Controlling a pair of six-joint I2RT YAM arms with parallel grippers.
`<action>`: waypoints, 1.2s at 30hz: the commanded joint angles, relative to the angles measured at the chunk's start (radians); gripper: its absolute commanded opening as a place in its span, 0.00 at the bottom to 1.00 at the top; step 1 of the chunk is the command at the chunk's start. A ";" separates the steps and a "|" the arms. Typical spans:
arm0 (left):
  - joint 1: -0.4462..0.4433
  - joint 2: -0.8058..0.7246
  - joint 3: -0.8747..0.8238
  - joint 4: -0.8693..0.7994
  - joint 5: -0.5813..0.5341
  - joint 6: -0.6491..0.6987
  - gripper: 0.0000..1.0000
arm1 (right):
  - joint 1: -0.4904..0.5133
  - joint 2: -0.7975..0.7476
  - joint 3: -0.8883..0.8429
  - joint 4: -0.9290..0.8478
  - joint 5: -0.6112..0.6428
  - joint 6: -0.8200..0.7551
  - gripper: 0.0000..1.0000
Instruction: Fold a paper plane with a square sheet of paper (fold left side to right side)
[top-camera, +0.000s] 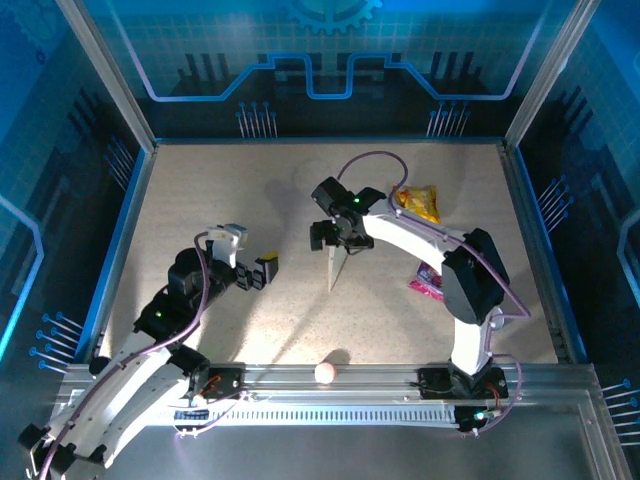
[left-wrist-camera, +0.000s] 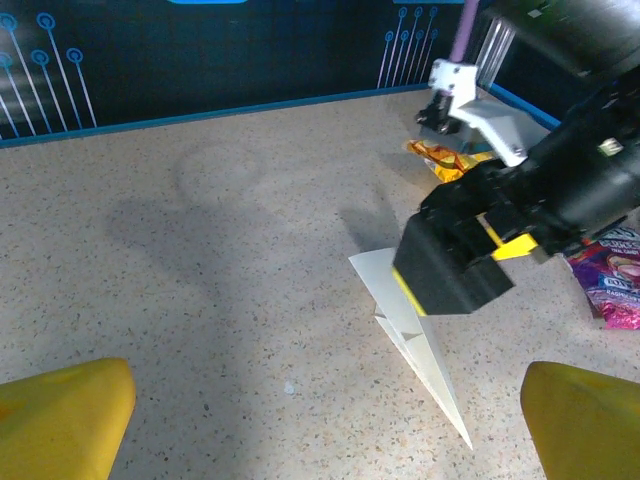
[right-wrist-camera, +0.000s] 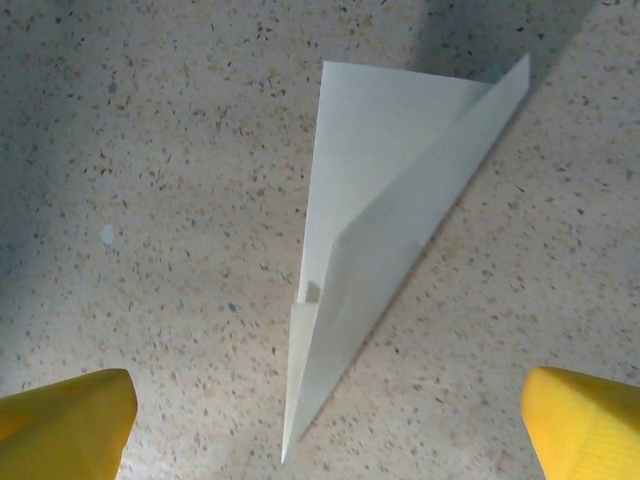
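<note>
Your right end effector (right-wrist-camera: 325, 428) stands wide open with nothing in it. In the right wrist view its yellow fingertips (right-wrist-camera: 62, 425) sit at the two lower corners of the frame, clear of the paper.

Between them, running up the middle of that frame, lies the paper plane (right-wrist-camera: 375, 210). It is a slim white dart lying flat on the speckled tabletop (right-wrist-camera: 150, 150). Its point aims at the bottom edge and its wide end reaches the upper right. One layer is folded over another along a long crease.

In the top view this end effector sits just above the centre of the frame, over the plane's wide end.

Your left end effector (top-camera: 262, 272) is left of centre in the top view, also spread wide and empty. It faces the plane from nearby without touching it.

A yellow snack packet (top-camera: 420, 203) lies right of centre, just beyond the right arm. A pink wrapper (top-camera: 427, 283) lies lower, beside that arm's elbow.
</note>
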 joint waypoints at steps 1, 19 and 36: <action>0.007 0.001 -0.007 0.038 -0.002 0.005 1.00 | 0.010 0.067 0.055 -0.032 0.005 0.028 0.99; 0.007 0.021 -0.005 0.037 0.001 0.013 1.00 | -0.050 0.145 -0.029 0.056 -0.043 0.076 0.39; 0.007 0.040 -0.003 0.043 0.004 0.013 1.00 | -0.070 -0.161 -0.302 0.392 -0.209 0.047 0.00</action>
